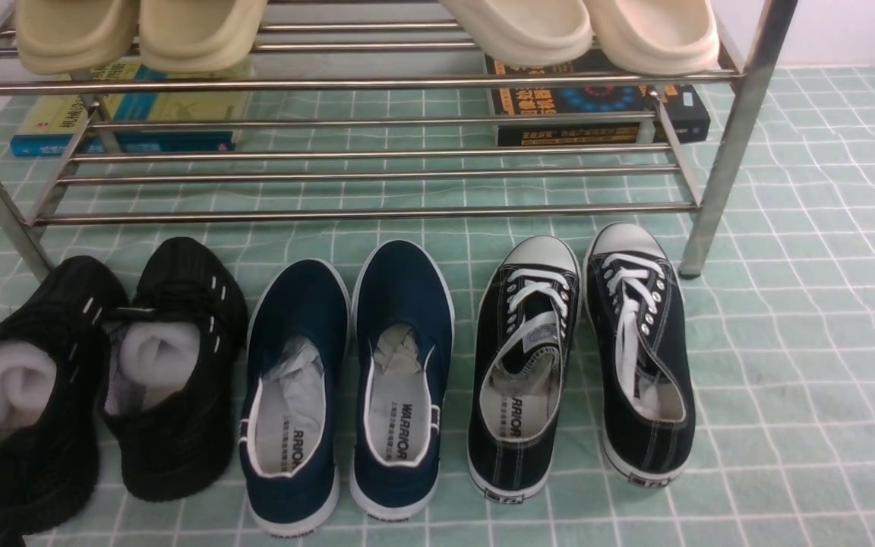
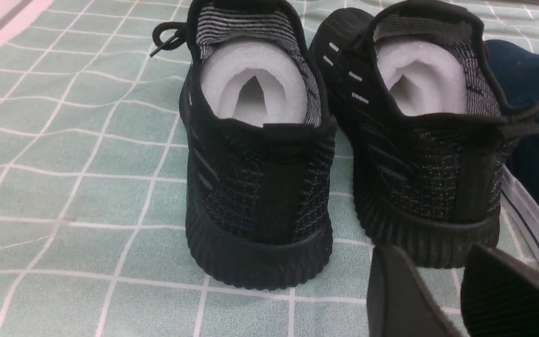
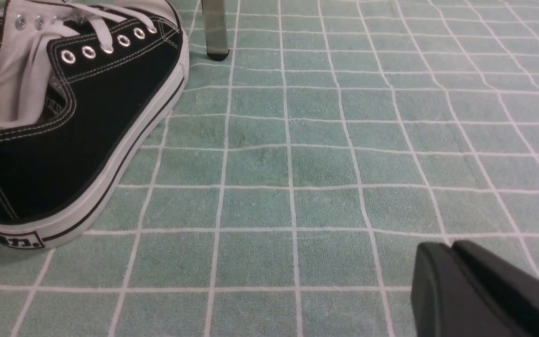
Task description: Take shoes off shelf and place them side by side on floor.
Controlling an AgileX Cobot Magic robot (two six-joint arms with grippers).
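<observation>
The two black canvas shoes stand side by side on the floor [image 1: 802,342], toes toward the shelf [image 1: 361,214]: one shoe [image 1: 522,365] and its mate [image 1: 639,349] next to the shelf's right leg. In the right wrist view the heel side of one shoe [image 3: 63,140] is some way from my right gripper [image 3: 447,245], which is shut with its fingers together and nothing in it, low over the cloth. My left gripper [image 2: 433,262] is open and empty, with cloth showing between its fingers, just behind the heels of the black knit sneakers [image 2: 255,164].
Navy slip-ons [image 1: 346,380] and the knit sneakers [image 1: 103,372] stand in the same row on the floor. Beige slippers [image 1: 141,30] and cream slippers [image 1: 582,30] sit on the shelf's top tier. Books [image 1: 597,114] lie behind the shelf. A shelf leg [image 3: 214,28] stands past the shoe.
</observation>
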